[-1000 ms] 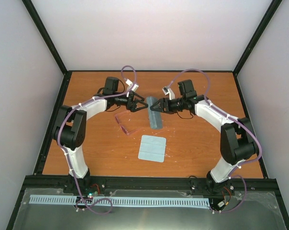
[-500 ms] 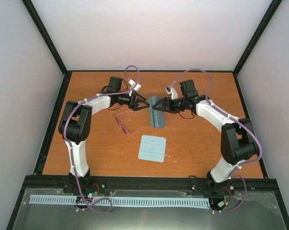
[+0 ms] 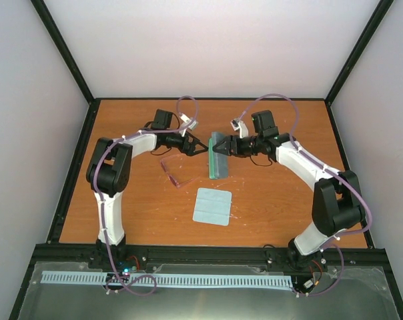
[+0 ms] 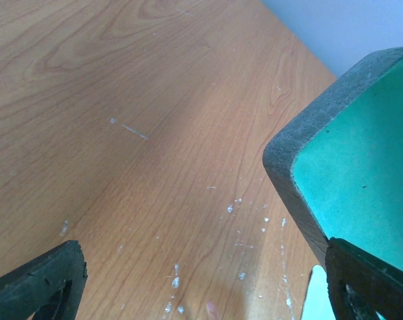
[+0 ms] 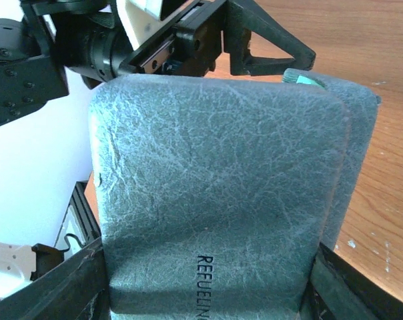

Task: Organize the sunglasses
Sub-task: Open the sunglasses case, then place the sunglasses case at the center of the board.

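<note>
The sunglasses [image 3: 173,172] lie on the table left of the case, thin pink frame, untouched. The grey-blue case [image 3: 218,161] is held up over mid-table with its lid raised, showing green lining. My right gripper [image 3: 223,147] holds the case's far end. In the right wrist view the textured lid [image 5: 215,193] fills the span between my fingers [image 5: 61,287]. My left gripper [image 3: 199,148] is open, right against the case's left edge. In the left wrist view [image 4: 205,273] one finger [image 4: 368,283] rests on the teal lining [image 4: 361,173]. A bit of the sunglasses shows at the bottom edge of the left wrist view.
A pale blue square cloth [image 3: 212,206] lies nearer the front, below the case. Black frame rails [image 3: 75,167] edge the wooden table [image 3: 275,200], with pale walls behind. The left gripper's body [image 5: 188,40] faces the right wrist camera just beyond the case.
The case has come open and its green lining now shows. My left gripper has moved right to the case's edge. My right gripper has stayed on the case's far end.
</note>
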`<control>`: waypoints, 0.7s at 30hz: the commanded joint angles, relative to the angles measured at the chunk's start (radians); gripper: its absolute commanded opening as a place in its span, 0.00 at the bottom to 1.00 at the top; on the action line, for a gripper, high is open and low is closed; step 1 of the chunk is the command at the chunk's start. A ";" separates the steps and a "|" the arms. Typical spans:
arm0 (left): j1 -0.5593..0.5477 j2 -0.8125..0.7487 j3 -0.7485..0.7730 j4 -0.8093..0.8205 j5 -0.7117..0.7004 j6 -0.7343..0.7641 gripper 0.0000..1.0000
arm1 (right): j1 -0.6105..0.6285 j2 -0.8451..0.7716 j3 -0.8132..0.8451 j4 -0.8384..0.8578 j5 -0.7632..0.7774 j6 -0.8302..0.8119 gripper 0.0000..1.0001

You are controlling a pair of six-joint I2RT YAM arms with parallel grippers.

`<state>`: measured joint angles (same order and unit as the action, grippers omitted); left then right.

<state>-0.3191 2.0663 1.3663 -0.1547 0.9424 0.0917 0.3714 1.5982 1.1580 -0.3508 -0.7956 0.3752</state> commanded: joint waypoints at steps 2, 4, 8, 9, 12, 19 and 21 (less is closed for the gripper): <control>-0.008 -0.013 0.015 0.001 -0.136 0.038 0.99 | -0.011 0.048 0.020 -0.020 -0.034 -0.011 0.19; -0.001 -0.050 -0.013 0.001 -0.174 0.053 0.99 | -0.051 0.094 0.001 0.003 -0.040 0.004 0.19; 0.036 -0.124 -0.080 0.018 -0.218 0.080 1.00 | -0.118 0.197 0.031 -0.019 -0.060 -0.020 0.22; 0.049 -0.133 -0.088 0.016 -0.224 0.087 1.00 | -0.126 0.223 0.048 -0.030 -0.068 -0.028 0.23; 0.089 -0.134 -0.091 0.002 -0.224 0.097 0.99 | -0.166 0.309 0.110 -0.070 -0.086 -0.046 0.24; 0.125 -0.117 -0.092 -0.024 -0.213 0.097 0.99 | -0.218 0.464 0.226 -0.134 -0.140 -0.062 0.35; 0.125 -0.112 -0.089 -0.023 -0.208 0.093 1.00 | -0.222 0.508 0.260 -0.170 -0.137 -0.082 0.46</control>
<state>-0.1856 1.9568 1.2713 -0.1593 0.7273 0.1673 0.1627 2.0422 1.3540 -0.4656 -0.9245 0.3420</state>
